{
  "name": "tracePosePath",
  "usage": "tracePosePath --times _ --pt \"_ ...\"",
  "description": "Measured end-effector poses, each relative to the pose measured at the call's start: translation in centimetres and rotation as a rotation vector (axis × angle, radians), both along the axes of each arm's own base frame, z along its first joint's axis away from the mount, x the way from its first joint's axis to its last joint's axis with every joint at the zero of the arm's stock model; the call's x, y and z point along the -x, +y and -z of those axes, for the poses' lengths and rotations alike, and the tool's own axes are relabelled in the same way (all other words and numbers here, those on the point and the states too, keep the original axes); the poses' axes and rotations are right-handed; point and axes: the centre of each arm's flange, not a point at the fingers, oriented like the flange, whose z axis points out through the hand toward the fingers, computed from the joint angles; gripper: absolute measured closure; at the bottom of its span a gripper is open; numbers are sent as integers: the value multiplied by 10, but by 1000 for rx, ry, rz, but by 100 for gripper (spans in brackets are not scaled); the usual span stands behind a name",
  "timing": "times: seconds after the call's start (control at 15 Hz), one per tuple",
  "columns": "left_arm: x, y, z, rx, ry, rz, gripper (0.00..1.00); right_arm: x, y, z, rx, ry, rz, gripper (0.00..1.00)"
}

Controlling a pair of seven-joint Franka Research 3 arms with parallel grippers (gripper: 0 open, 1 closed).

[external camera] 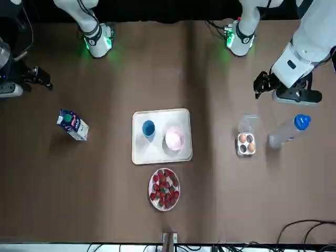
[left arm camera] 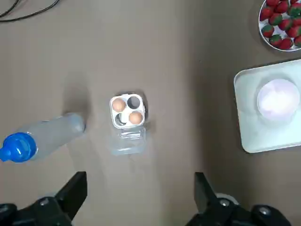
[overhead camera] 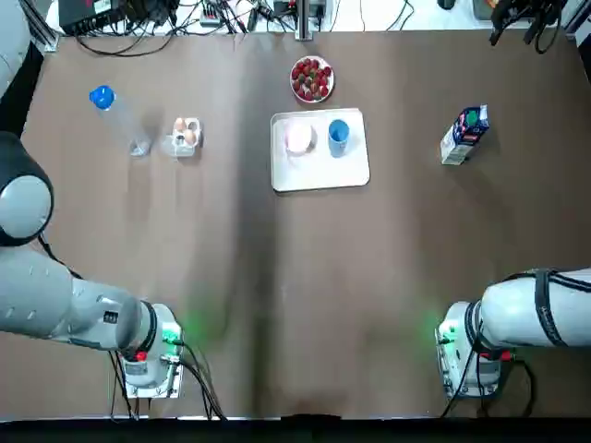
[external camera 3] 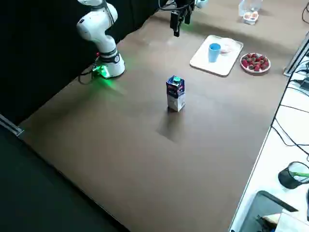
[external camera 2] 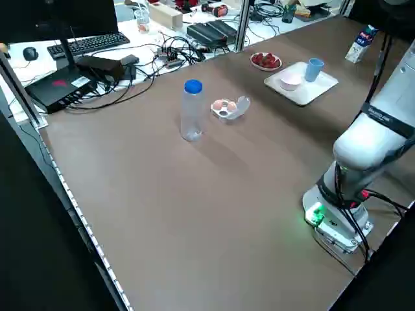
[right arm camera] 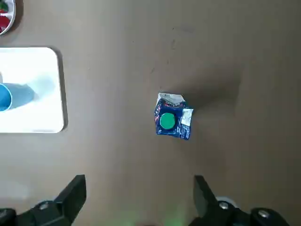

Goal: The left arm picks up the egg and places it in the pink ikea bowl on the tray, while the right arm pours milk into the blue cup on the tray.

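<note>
A clear egg carton [left arm camera: 128, 111] lies open on the table and holds two brown eggs [left arm camera: 136, 117]. On the white tray [overhead camera: 323, 171] stand the pink bowl [overhead camera: 298, 137] and the blue cup [overhead camera: 338, 134]. The blue milk carton [right arm camera: 173, 117] with a green cap stands upright, right of the tray. My left gripper [left arm camera: 138, 200] hangs high above the table on the near side of the egg carton, open and empty. My right gripper [right arm camera: 138, 200] hangs likewise on the near side of the milk carton [overhead camera: 464, 135], open and empty.
A clear bottle [overhead camera: 120, 120] with a blue cap stands just left of the egg carton [overhead camera: 185, 136]. A plate of strawberries [overhead camera: 312, 79] sits behind the tray. Cables run along the table's far edge. Both arm bases [overhead camera: 152, 360] stand at the near edge.
</note>
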Motion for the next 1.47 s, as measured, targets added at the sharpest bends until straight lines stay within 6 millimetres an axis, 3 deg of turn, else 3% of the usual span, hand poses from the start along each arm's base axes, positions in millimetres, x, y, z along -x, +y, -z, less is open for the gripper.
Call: tracePosePath --times 0.4,0.53,0.67,0.87,1.07,1.27,1.47 --pt "-2 1 7 -3 16 -2 0 2 1 -1 8 10 -5 0" --pt "-6 9 21 -13 48 -14 0 2 1 -2 8 10 -4 0" --pt "-15 25 60 -28 119 -25 0 2 0 -2 9 10 -4 0" --pt "-40 33 136 -43 185 -30 0 -1 -1 3 9 5 0 0" --pt "-61 36 217 -53 238 -29 0 -17 -9 23 9 -1 -31 0" --pt "-74 50 278 -73 206 -22 0 -34 -36 53 0 17 -134 0" --pt "-76 58 318 -96 153 5 0 -43 -74 74 -16 16 -221 0"
